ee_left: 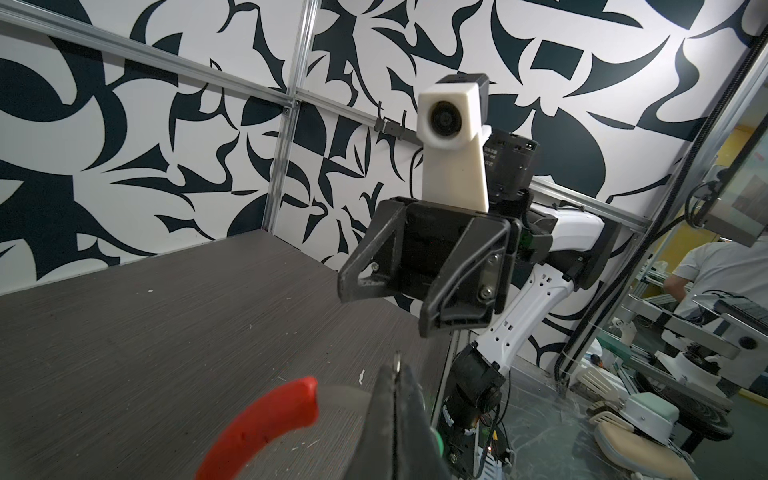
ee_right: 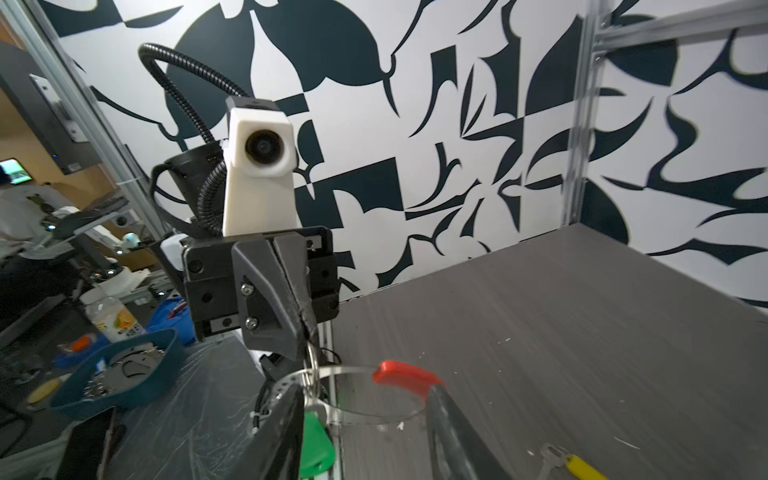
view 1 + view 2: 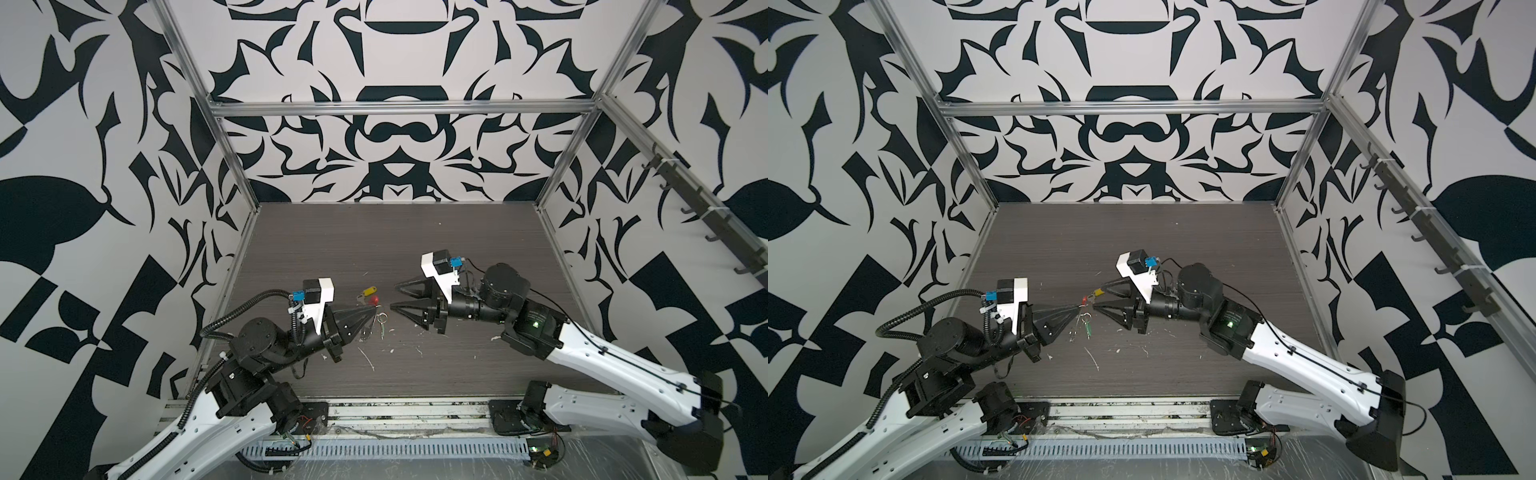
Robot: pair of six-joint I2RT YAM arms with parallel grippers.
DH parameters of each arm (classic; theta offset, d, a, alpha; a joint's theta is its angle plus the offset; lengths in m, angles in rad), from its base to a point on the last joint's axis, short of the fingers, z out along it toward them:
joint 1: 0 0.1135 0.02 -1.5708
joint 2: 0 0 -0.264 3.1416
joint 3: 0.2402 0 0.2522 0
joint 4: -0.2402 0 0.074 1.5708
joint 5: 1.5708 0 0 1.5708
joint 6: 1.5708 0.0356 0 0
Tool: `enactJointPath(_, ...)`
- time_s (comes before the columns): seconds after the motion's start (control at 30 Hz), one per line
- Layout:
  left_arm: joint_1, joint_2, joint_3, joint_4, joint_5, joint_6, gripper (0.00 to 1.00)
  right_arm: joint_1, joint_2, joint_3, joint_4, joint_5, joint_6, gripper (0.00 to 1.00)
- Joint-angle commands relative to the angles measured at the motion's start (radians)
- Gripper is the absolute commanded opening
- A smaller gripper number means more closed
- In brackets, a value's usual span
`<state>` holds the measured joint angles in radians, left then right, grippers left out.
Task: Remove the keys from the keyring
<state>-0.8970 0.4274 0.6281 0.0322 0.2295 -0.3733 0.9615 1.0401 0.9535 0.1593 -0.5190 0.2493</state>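
Note:
My left gripper (image 3: 376, 308) (image 2: 305, 334) is shut on the keyring (image 2: 353, 369), a thin wire loop with a red sleeve (image 3: 375, 300) (image 1: 266, 424) (image 2: 405, 376), and holds it above the table. The green key tag (image 3: 382, 331) (image 2: 316, 440) hangs from the loop by a small silver split ring (image 2: 311, 360) right at the left fingertips. The yellow key tag (image 3: 368, 291) (image 2: 582, 466) lies on the table off the loop, with a silver key (image 2: 550, 455) at its end. My right gripper (image 3: 394, 297) (image 2: 365, 390) stands open just right of the keyring, holding nothing.
The dark wood-grain table (image 3: 436, 249) carries small white scraps (image 3: 368, 359) near the front. Patterned walls and aluminium frame posts (image 3: 237, 174) close in the left, back and right. A blue tray (image 2: 120, 374) with metal parts sits off the table.

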Motion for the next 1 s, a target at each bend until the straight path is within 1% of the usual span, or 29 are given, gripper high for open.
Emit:
enactJointPath(0.0,0.003,-0.006,0.033,0.025,0.015,-0.001,0.00,-0.006,0.011,0.034,0.115,-0.132,0.081,0.50)
enactJointPath(0.13,0.003,-0.004,0.032,0.029,0.014,-0.003,0.00,-0.007,0.041,0.028,0.146,-0.166,0.116,0.50)
enactJointPath(0.33,0.003,-0.007,0.028,0.035,0.010,-0.003,0.00,-0.007,0.056,0.013,0.141,-0.164,0.125,0.47)
enactJointPath(0.57,0.003,0.001,0.028,0.043,0.018,-0.004,0.00,-0.006,0.080,0.014,0.154,-0.183,0.142,0.32)
enactJointPath(0.77,0.004,-0.004,0.027,0.043,0.009,-0.001,0.00,-0.006,0.084,0.002,0.163,-0.187,0.153,0.31)
enactJointPath(0.9,0.003,-0.006,0.027,0.043,0.008,0.001,0.00,-0.006,0.084,0.000,0.151,-0.185,0.152,0.24)
enactJointPath(0.97,0.003,-0.007,0.027,0.043,0.004,0.001,0.00,-0.006,0.086,-0.003,0.146,-0.184,0.154,0.24)
